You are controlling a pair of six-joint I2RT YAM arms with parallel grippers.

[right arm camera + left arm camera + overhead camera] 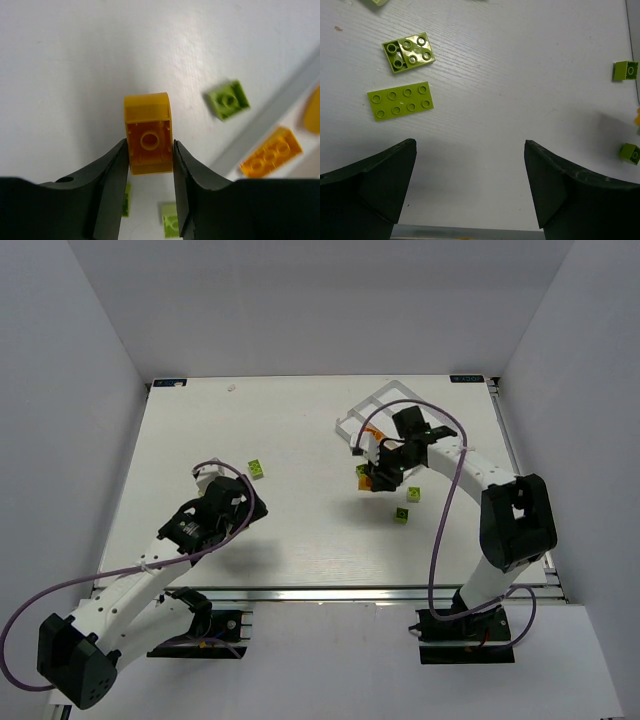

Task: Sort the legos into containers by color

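Right gripper point(148, 150) clamps one yellow-orange studded plastic brick point(147, 117); left gripper point(470, 170) spread wide, empty, near two lime green studded plastic plates point(400, 100).

Glossy plastic legos point(400, 100), matt grained table point(510, 75)

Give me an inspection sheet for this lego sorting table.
Surface: white table, no spills seen.
Job's things: lime green legos loose on the table, including a flat plate; orange bricks inside the white tray.
Clutter: small white speck near the far edge.
Grippers: left gripper open, empty; right gripper shut on a yellow-orange brick.
Cables: purple cables, loosely looped.
Surroundings: white walls.
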